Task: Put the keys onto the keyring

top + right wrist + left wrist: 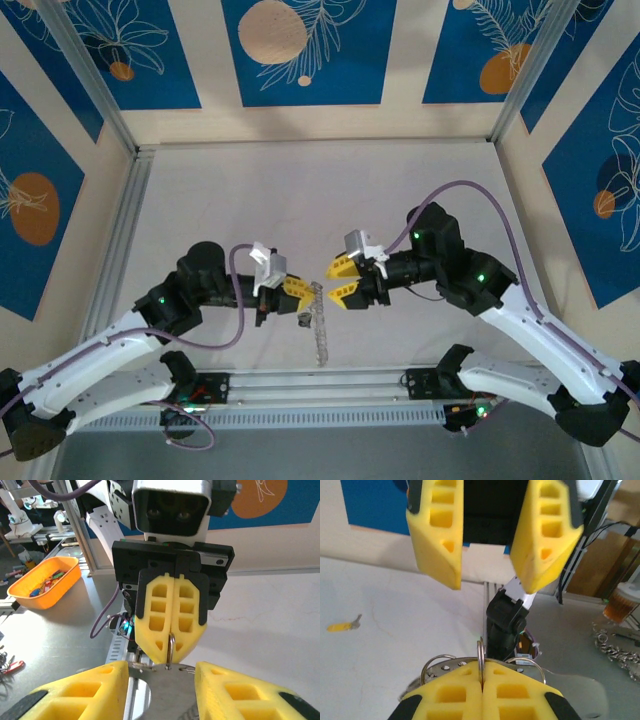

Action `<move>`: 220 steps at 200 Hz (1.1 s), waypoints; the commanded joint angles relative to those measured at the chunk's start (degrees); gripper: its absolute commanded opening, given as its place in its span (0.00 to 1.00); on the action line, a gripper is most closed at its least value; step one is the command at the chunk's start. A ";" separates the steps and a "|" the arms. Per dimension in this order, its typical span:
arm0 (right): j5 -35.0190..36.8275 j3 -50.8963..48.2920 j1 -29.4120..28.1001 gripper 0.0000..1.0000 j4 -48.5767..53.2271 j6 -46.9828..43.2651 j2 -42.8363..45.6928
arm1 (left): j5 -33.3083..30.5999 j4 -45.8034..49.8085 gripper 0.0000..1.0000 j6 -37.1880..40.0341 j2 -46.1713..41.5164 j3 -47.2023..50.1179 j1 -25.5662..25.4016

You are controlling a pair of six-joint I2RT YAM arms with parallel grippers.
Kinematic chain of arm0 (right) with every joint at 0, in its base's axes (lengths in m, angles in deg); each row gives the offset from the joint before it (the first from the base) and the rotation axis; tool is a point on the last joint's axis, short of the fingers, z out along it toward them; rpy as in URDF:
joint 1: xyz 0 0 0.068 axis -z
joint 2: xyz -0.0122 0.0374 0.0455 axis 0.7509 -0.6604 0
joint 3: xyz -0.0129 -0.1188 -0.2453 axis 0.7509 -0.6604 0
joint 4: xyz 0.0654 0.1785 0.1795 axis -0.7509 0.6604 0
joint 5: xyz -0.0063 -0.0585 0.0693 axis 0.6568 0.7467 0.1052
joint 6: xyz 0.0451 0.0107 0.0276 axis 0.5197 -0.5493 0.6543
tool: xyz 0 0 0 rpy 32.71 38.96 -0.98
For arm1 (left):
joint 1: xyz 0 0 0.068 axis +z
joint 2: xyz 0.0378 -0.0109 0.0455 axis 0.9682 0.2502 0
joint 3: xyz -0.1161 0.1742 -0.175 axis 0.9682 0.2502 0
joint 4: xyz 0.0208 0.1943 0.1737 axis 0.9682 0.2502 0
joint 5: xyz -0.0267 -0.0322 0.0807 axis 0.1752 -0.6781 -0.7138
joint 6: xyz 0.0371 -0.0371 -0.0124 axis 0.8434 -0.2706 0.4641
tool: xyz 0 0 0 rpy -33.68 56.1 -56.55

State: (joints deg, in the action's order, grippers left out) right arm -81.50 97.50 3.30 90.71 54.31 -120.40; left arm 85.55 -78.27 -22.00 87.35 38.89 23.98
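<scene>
With the left gripper [481, 676] clamped edge-on on the keyring [480, 655], the ring standing up out of its fingertips and the right gripper [492, 586] part open just beyond it, I judge the ring light, springy and slick. I'd take hold on the rim close to the left gripper's pads. Left wrist view gives me more wire loops [436, 661] flanking the left gripper and a yellow-tagged key [342, 626] on the table [380, 680] off to its side, while right wrist view gives me an orange bin [47, 582] off to its side.
</scene>
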 commanded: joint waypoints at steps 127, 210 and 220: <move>-9.60 -4.93 0.45 0.25 -13.23 8.57 -2.94 | 4.32 -25.83 0.00 -7.97 1.51 5.78 -0.59; -9.69 -5.71 -0.32 0.13 -14.48 9.27 -3.44 | 2.84 -24.70 0.00 -6.83 2.31 5.51 -0.59; -9.86 -5.98 -0.34 0.15 -15.04 9.68 -3.40 | 2.50 -24.22 0.00 -6.49 2.48 5.37 -0.59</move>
State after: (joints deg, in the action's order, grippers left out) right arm -90.92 92.93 3.89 78.47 62.86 -122.89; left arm 89.03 -101.03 -29.39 88.77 44.61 23.96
